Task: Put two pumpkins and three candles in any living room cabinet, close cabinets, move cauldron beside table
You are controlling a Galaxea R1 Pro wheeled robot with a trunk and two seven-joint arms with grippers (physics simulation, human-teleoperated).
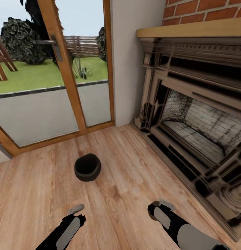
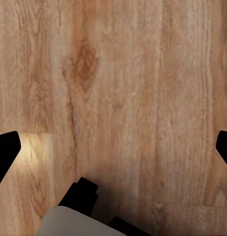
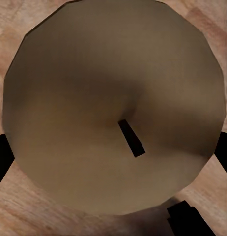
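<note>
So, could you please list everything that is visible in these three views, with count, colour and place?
cauldron: one, black, upright on the floor ahead of both arms.
floor: one, light brown wood planks.
glass door: one, orange-brown wooden frame, far left; lawn and bushes behind it.
wall: one, white, between door and fireplace.
fireplace: one, dark surround with pale brick inside, at the right.
mantel shelf: one, tan, on top of the fireplace.
brick wall: one, red, above the shelf.
round thing: one, dull brown with a short dark mark in the middle, close to the right wrist camera; I cannot identify it.
left gripper: black, open, over bare floor.
right gripper: black, closed on the round thing.
</note>
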